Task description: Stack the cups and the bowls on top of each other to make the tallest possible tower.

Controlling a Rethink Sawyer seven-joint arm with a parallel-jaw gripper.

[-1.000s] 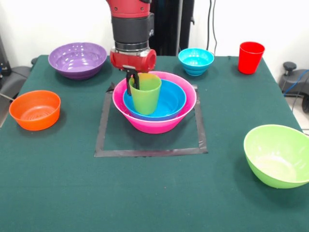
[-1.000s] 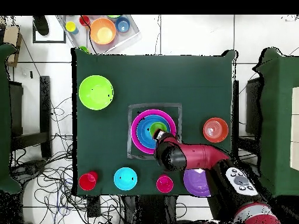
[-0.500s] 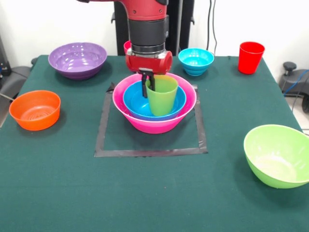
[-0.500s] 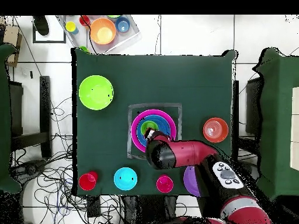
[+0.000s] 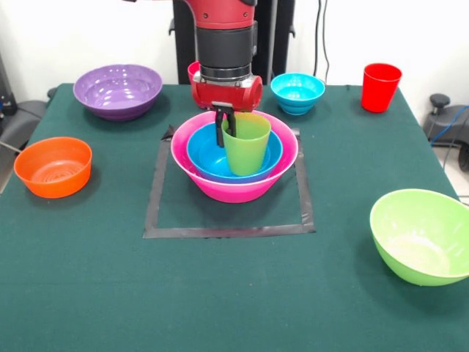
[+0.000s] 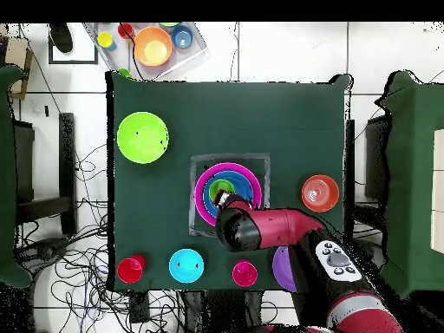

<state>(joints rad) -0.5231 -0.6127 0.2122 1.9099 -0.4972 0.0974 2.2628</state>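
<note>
We held the light green cup by its rim, the jaws of our gripper clamped on the cup wall, one finger inside and one outside. The cup hung upright over the tower, which so far was the large pink bowl with a blue bowl nested inside it, standing within the taped square on the tabletop. The cup's base sat low inside the blue bowl; we could not tell whether it touched the bowl's floor yet.

We judged the step in hand to be setting this cup down in the middle of the blue bowl. To do it well, we would want the cup centred and upright, lowered until its base rested flat, and only then released, with the lift straight up so the inner finger did not drag the rim and tip the cup. The cup looked light and tall for its base, so a sideways nudge could topple it.

Well apart from the tower waited the purple bowl, the orange bowl, the large lime green bowl, a smaller blue bowl and the red cup; the pink-red cup showed clearly only from overhead.
</note>
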